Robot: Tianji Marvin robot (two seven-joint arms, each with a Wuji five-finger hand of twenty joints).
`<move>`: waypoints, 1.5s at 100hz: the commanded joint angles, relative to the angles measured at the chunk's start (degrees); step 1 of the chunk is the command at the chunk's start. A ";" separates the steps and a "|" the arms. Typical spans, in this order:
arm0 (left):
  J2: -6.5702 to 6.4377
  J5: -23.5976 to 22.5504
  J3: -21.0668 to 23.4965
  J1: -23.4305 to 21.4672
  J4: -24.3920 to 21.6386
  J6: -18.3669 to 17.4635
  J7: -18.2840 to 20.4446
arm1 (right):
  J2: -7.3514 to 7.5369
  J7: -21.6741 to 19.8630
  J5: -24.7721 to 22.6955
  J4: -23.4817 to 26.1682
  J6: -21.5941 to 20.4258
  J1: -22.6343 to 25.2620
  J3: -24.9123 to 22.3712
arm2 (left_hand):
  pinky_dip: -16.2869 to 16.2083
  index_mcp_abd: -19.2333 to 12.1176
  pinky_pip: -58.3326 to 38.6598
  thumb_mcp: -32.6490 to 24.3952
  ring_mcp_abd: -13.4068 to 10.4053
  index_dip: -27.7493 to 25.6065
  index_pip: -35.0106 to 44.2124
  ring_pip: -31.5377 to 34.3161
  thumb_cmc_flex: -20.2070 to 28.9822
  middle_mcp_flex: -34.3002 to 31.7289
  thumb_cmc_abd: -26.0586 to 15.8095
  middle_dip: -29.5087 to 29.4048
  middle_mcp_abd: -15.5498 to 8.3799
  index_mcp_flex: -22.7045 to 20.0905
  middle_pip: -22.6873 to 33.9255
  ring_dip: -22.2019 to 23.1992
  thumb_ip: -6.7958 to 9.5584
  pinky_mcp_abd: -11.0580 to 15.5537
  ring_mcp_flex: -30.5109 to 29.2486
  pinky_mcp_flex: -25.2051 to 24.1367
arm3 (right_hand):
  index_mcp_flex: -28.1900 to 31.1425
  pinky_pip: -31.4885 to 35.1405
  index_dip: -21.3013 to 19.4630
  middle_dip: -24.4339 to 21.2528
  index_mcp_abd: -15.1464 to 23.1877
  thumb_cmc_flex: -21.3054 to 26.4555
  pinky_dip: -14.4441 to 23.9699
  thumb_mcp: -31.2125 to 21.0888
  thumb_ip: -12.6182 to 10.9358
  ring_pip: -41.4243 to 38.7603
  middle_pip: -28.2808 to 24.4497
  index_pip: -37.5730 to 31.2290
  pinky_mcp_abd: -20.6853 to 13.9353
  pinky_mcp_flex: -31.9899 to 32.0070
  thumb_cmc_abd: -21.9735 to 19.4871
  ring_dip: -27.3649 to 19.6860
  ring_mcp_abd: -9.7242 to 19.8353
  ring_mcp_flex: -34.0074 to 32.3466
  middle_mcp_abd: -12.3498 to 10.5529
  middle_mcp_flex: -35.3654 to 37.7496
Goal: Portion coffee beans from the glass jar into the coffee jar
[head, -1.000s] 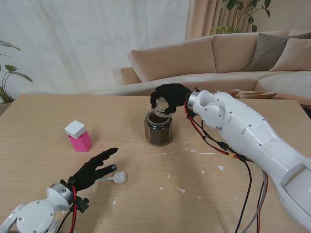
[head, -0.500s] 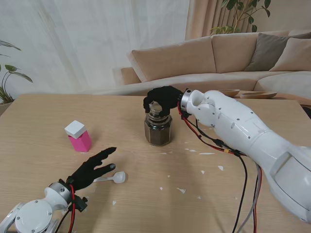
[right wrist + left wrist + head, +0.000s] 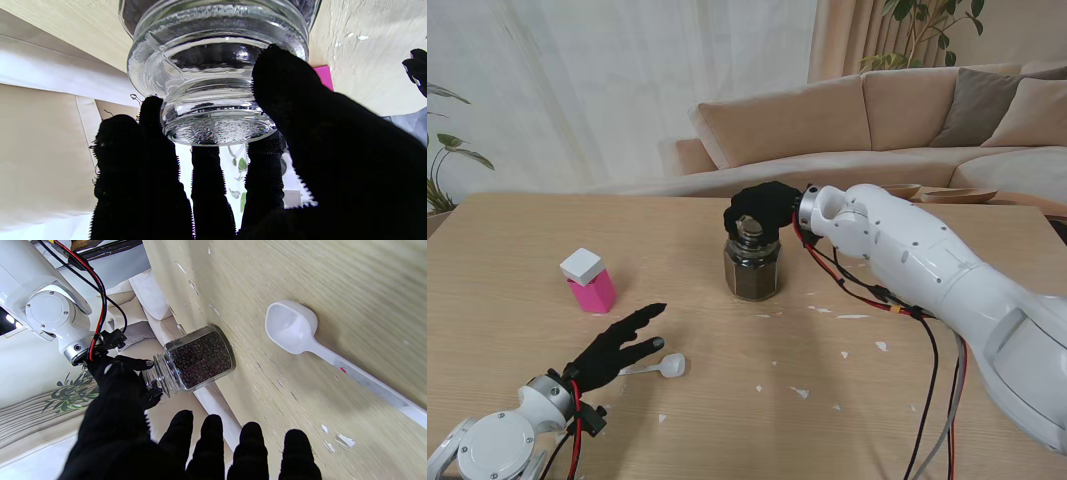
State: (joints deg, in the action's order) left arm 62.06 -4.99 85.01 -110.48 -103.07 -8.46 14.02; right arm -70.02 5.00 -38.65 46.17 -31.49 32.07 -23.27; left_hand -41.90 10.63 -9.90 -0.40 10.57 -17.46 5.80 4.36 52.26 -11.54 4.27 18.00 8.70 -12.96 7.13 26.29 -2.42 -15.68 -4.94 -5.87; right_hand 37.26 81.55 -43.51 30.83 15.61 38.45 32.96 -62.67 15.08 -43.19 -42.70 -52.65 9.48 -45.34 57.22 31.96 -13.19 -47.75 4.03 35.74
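A faceted glass jar (image 3: 751, 272) nearly full of dark coffee beans stands upright mid-table; it also shows in the left wrist view (image 3: 200, 358). My right hand (image 3: 762, 205) is over the jar's mouth, its black fingers wrapped around the glass lid (image 3: 752, 230) that sits on the jar. In the right wrist view the thumb and fingers (image 3: 267, 173) close around the lid (image 3: 217, 100). My left hand (image 3: 617, 350) hovers above the table nearer to me, fingers spread, holding nothing. A white scoop (image 3: 665, 366) lies below its fingertips (image 3: 292, 326).
A pink container with a white cap (image 3: 589, 282) stands to the left of the jar. Small white flecks (image 3: 799, 392) are scattered over the wooden table to the right. A beige sofa (image 3: 847, 120) runs behind the table's far edge.
My right hand moved left and down with the glass lid, from above and beside the jar's mouth onto it. The left hand and scoop stayed put.
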 commanded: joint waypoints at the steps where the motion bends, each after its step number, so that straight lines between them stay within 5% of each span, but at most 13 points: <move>1: 0.21 0.14 -0.08 -0.35 -0.19 -0.14 1.07 | 0.17 -1.08 -0.05 0.01 0.13 -0.40 0.12 | 0.38 -0.42 0.10 0.53 -0.98 -0.09 0.02 -0.47 0.59 -0.33 -0.26 0.06 -0.70 -0.62 -0.19 0.36 1.74 1.47 1.58 -0.39 | 2.69 -0.76 -1.29 3.39 -2.03 13.24 0.99 -18.92 -3.99 -4.02 -8.44 -4.76 -5.27 0.50 -8.57 2.94 8.27 -5.33 -6.31 8.41; 23: 0.20 0.16 -0.16 -0.27 -0.17 0.00 1.13 | 0.23 -1.76 0.35 -0.27 -0.15 -0.55 0.34 | 0.39 -0.47 0.11 0.54 -0.99 -0.10 0.01 -0.47 0.57 -0.31 -0.22 0.07 -0.64 -0.60 -0.21 0.36 1.73 1.50 1.56 -0.39 | 0.90 -3.85 1.85 0.65 -1.83 11.13 2.91 -15.32 -5.73 1.84 -4.77 -0.76 -4.30 1.84 -11.60 1.54 8.74 -4.14 -5.81 6.70; 35: 0.20 0.19 -0.16 -0.25 -0.18 0.05 1.14 | 0.29 -2.65 0.66 -0.10 -0.28 -0.75 0.66 | 0.40 -0.41 0.11 0.52 -0.98 -0.11 0.01 -0.46 0.60 -0.33 -0.21 0.08 -0.76 -0.61 -0.20 0.36 1.74 1.47 1.57 -0.39 | -2.61 -8.51 5.20 -3.61 -1.07 8.48 12.21 -10.58 -7.70 7.48 -0.97 2.64 -4.06 2.54 -14.66 0.57 9.31 -2.37 -5.61 4.58; 50: 0.19 0.24 -0.10 -0.26 -0.19 0.11 1.23 | 0.63 -3.54 0.54 0.84 0.21 -0.64 0.60 | 0.37 -0.59 0.08 0.53 -0.99 -0.11 0.00 -0.46 0.58 -0.30 -0.21 0.08 -0.80 -0.58 -0.20 0.36 1.74 1.44 1.57 -0.40 | -8.98 -9.48 7.50 -6.66 0.09 1.64 14.10 -7.15 -13.34 9.33 1.80 6.38 -1.89 6.55 -18.91 -2.13 9.72 2.72 -5.93 -0.75; 82: 0.21 0.12 0.01 -0.22 -0.23 0.34 1.15 | 3.14 -9.68 -0.53 7.46 3.73 0.42 -0.85 | 0.35 -0.72 0.10 0.53 -1.07 -0.17 0.04 -0.49 0.55 -0.22 -0.12 0.11 -0.94 -0.42 -0.17 0.34 1.76 1.20 1.64 -0.45 | -25.51 -9.61 11.44 -9.30 -3.36 -11.89 19.97 5.68 -12.54 11.75 7.12 19.57 4.58 20.82 -21.91 -3.06 4.30 16.79 -5.53 -19.57; 103: 0.23 -0.04 0.06 -0.33 -0.27 0.19 1.01 | 5.45 -13.88 -2.46 13.54 6.43 2.64 -4.29 | 0.40 -0.68 0.15 0.53 -1.05 -0.20 0.07 -0.47 0.50 -0.23 -0.12 0.10 -0.83 -0.45 -0.19 0.34 1.77 1.22 1.59 -0.44 | -28.42 -12.51 10.26 -9.74 -3.95 -15.91 19.88 11.44 -12.63 15.09 8.25 24.63 6.22 24.23 -25.20 -4.43 2.81 19.88 -4.95 -24.43; 126: 0.25 -0.09 -0.19 -0.23 -0.20 0.53 0.93 | 9.14 -20.05 -7.00 28.55 11.91 14.88 -19.54 | 0.56 -1.03 0.27 0.59 -1.08 -0.14 -0.05 -0.58 0.21 0.02 -0.53 -0.04 -0.85 -0.25 -0.43 0.27 1.75 1.35 1.84 -0.40 | -25.82 -17.97 6.83 -10.40 -4.57 -17.95 16.42 22.65 -14.35 19.18 9.59 30.12 7.17 28.95 -37.66 -7.58 5.18 21.46 -4.81 -21.77; 150: 0.42 -0.08 -0.14 -0.94 -0.74 -0.27 -0.02 | 10.21 -22.97 -5.43 45.96 19.30 34.05 -35.46 | 1.12 -2.02 0.69 0.64 -1.26 0.07 -0.19 -0.86 -0.03 0.36 -0.75 -0.64 -0.98 -0.23 -1.23 -0.12 1.72 1.45 2.17 -0.34 | -20.81 -21.95 7.81 -12.15 -4.95 -15.86 11.88 26.20 -15.30 21.61 12.30 31.44 8.38 31.38 -40.24 -9.44 5.82 19.86 -4.50 -17.15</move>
State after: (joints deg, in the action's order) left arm 62.08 -4.98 84.95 -110.64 -103.14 -8.32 13.47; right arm -60.53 -17.96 -43.36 90.73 -12.23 62.56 -58.94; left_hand -41.90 10.59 -9.90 -0.40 10.57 -17.46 5.80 4.36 52.25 -11.54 4.27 18.01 8.70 -12.96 7.06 26.29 -2.42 -15.68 -4.94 -5.87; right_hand 14.61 60.98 -36.16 19.65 11.53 21.83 45.84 -36.91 1.98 -22.75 -31.88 -22.38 16.57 -14.93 17.86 23.73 -8.48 -27.70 -0.66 17.06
